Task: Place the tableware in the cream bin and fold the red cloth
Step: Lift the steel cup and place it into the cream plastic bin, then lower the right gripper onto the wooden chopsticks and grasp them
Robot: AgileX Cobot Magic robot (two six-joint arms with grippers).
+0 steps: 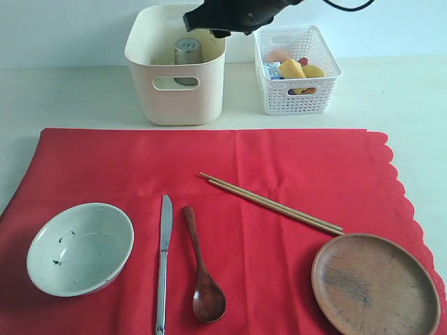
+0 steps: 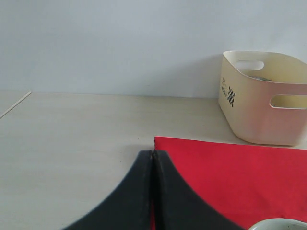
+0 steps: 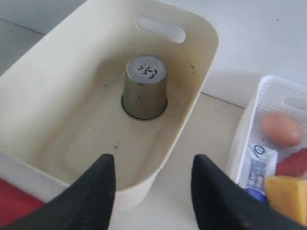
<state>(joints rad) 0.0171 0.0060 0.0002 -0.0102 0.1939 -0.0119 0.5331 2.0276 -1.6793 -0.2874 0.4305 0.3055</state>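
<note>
A smooth cream plastic bin (image 1: 174,98) with rounded corners and oval handle cut-outs stands on the pale bench (image 1: 70,98) just behind the red cloth (image 1: 279,167). Inside it a dull steel cup (image 3: 144,86) stands alone, its closed flat end up. The right end effector (image 3: 153,167) hovers over the bin's rim, its dark fingers spread apart and empty. Beside the bin a lower white lattice basket (image 1: 297,98) holds an egg (image 3: 281,128), a milk carton (image 3: 256,165) and a yellow cheese wedge (image 3: 287,191).

The cloth lies flat, its right edge scalloped. On it rest a glazed speckled bowl (image 1: 80,248), a slim silver knife (image 1: 163,262), a dark wooden spoon (image 1: 202,269), pale chopsticks (image 1: 272,204) lying at a slant and a round brown wooden plate (image 1: 375,285), all apart from one another. The left end effector (image 2: 152,163) is closed, its fingers pressed together on nothing, well above the table.
</note>
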